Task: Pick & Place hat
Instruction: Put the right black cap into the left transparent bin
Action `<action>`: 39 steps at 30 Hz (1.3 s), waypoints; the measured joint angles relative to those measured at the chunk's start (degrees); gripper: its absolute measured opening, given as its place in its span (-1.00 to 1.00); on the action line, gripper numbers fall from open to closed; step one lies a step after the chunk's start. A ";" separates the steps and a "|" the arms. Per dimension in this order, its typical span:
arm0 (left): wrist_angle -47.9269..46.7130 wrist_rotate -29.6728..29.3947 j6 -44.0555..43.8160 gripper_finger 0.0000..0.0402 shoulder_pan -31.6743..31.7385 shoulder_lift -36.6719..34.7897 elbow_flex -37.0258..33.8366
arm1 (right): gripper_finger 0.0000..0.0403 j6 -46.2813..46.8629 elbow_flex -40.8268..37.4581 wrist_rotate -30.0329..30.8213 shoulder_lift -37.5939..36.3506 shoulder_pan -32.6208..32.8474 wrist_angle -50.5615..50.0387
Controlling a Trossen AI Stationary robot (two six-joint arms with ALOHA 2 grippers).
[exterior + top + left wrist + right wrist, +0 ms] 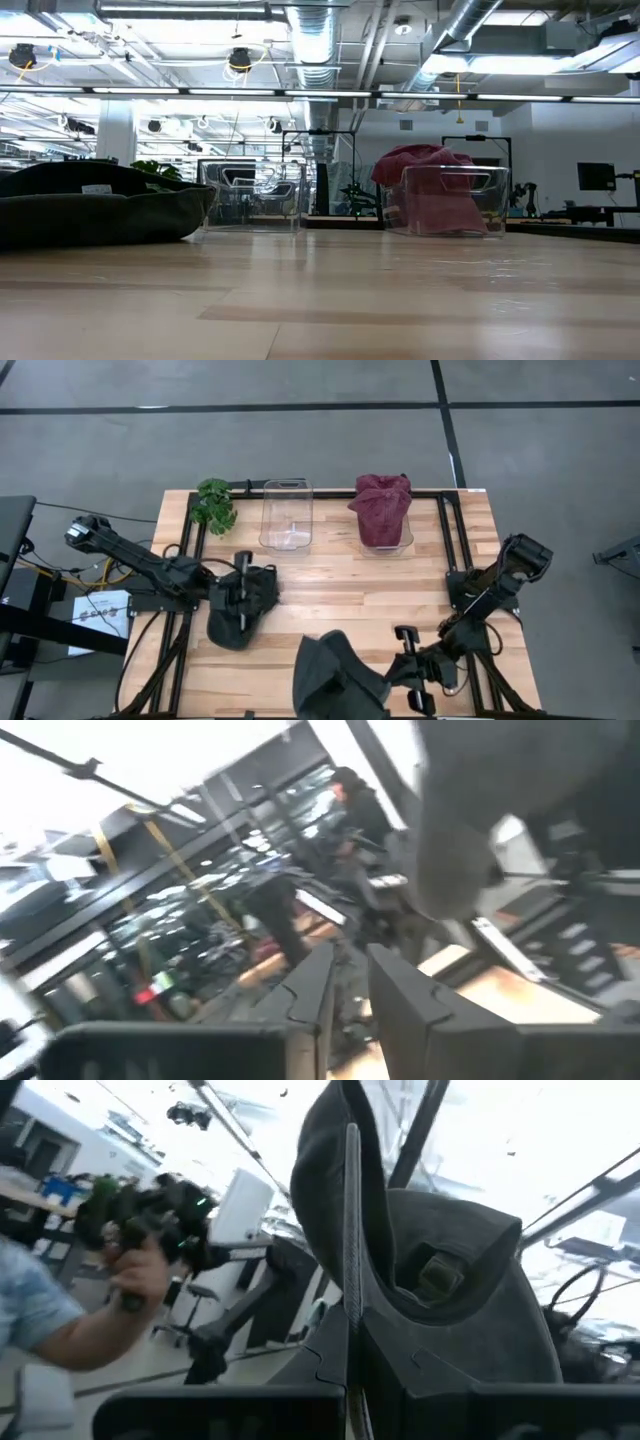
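The right gripper (400, 665) holds a dark grey hat (335, 675) at the table's (330, 585) near edge. Its fingers are pressed together on a thin fold of the brim, which the right wrist view shows running as a stiff edge straight out from between the fingers (320, 1370). The hat hangs out from the gripper toward the left arm's side, with its soft crown bulging beyond the brim. The empty clear bin (287, 513) lies at the far side, well apart from this hat, so the coming carry probably goes away from the near edge and a little leftward.

The left gripper (243, 588) moves high above a second dark hat (240, 608) lying flat on the wood. Its fingers (310, 995) stand slightly apart, with a narrow gap between them.

A red hat (381, 507) of soft knit-looking cloth already fills the other clear bin (385, 546). A small green plant (213, 503) stands at the far left corner. The bins are rigid clear plastic and the table is pale jointed wood.
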 joint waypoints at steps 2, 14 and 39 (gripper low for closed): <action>-0.17 -2.52 0.03 -0.63 0.01 -1.05 0.00 | -1.00 1.47 -1.68 -0.92 0.00 -1.02 0.27; -12.87 -1.89 -1.27 -0.54 0.08 -1.97 0.00 | -1.00 14.18 -5.14 0.55 0.00 -8.28 -0.09; -16.70 -5.27 7.02 -0.59 -8.03 -6.99 0.00 | -0.99 19.92 -5.21 1.70 0.00 -7.73 -2.29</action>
